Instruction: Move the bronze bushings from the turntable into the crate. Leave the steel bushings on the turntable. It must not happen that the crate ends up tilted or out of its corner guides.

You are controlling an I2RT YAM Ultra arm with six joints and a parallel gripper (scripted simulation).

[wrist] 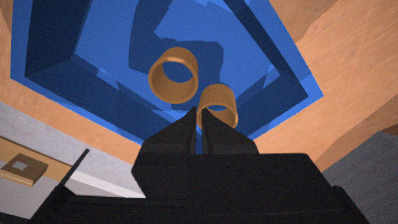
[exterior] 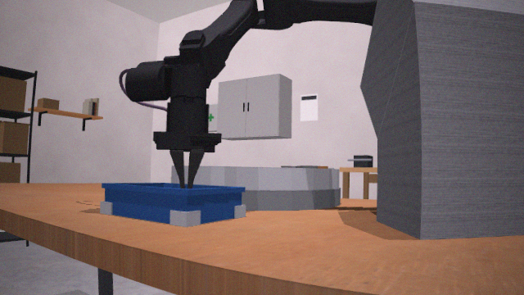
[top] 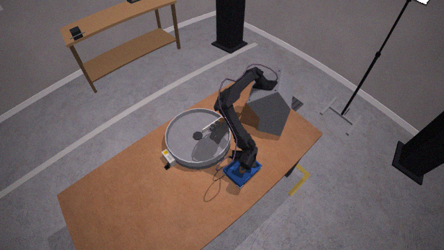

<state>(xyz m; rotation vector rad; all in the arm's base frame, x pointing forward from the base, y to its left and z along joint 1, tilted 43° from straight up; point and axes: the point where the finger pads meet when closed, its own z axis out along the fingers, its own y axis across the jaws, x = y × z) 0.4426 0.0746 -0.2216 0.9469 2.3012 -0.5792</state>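
1. The tool (top: 242, 168) (exterior: 187, 188) (wrist: 199, 111) points down at the crate (top: 232, 177) (exterior: 143, 201) (wrist: 300, 80), clenched on the wall of 1 bronze bushing (wrist: 227, 97).
2. Another bronze bushing (wrist: 190, 62) is inside the crate, near the held 1.
3. The crate is on the desk (top: 139, 194) (exterior: 307, 254) (wrist: 350, 45), beside the turntable (top: 170, 147) (exterior: 282, 198).
4. Items on the turntable are too small to sort by metal.
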